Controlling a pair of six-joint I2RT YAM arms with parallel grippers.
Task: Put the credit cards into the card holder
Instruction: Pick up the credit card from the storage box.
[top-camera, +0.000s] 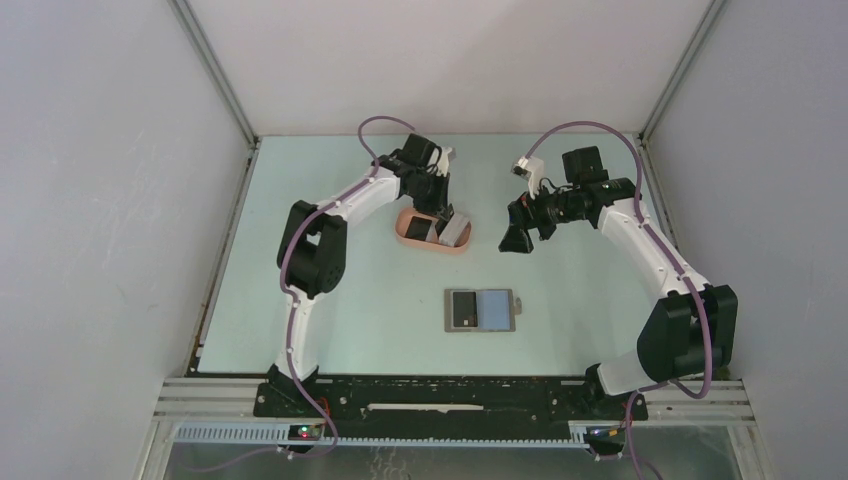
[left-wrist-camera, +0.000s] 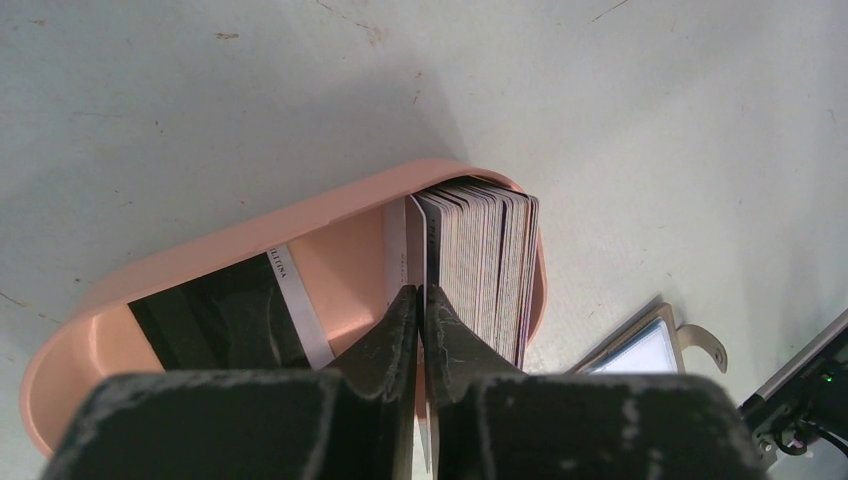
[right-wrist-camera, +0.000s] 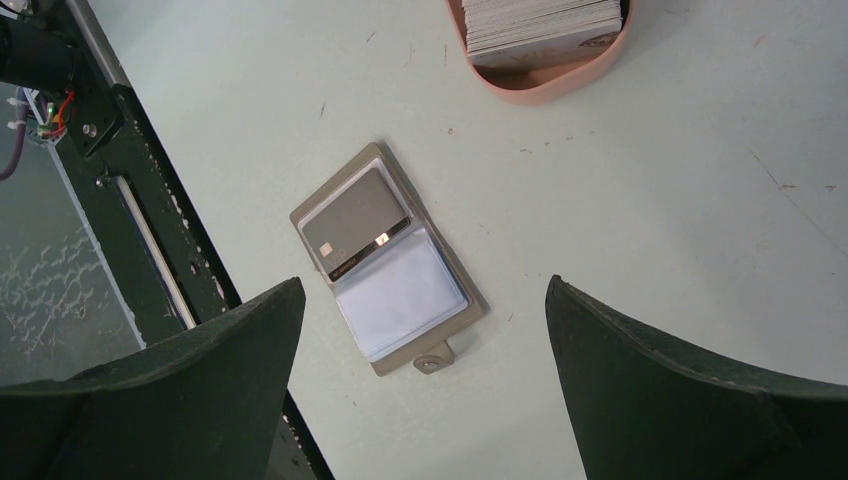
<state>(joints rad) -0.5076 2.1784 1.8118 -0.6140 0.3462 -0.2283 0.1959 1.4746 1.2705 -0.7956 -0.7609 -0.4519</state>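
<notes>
The salmon-pink box sits mid-table, a little toward the back. Inside it, a stack of credit cards (left-wrist-camera: 485, 260) (right-wrist-camera: 540, 20) stands on edge at one end, and a black card (left-wrist-camera: 215, 320) with a white stripe leans at the other. My left gripper (top-camera: 447, 222) (left-wrist-camera: 421, 290) hangs over the box, shut on a thin whitish card (left-wrist-camera: 413, 235) held edge-on beside the stack. Hovering to the right of the box, my right gripper (top-camera: 516, 240) (right-wrist-camera: 424, 280) stands wide open with nothing in it.
An open grey folding wallet (top-camera: 480, 310) (right-wrist-camera: 385, 265) lies flat between the box and the arm bases. It holds a dark grey card (top-camera: 462, 309) (right-wrist-camera: 355, 225) in one pocket beside a clear sleeve. The black base rail (right-wrist-camera: 150, 230) runs along the table's near edge.
</notes>
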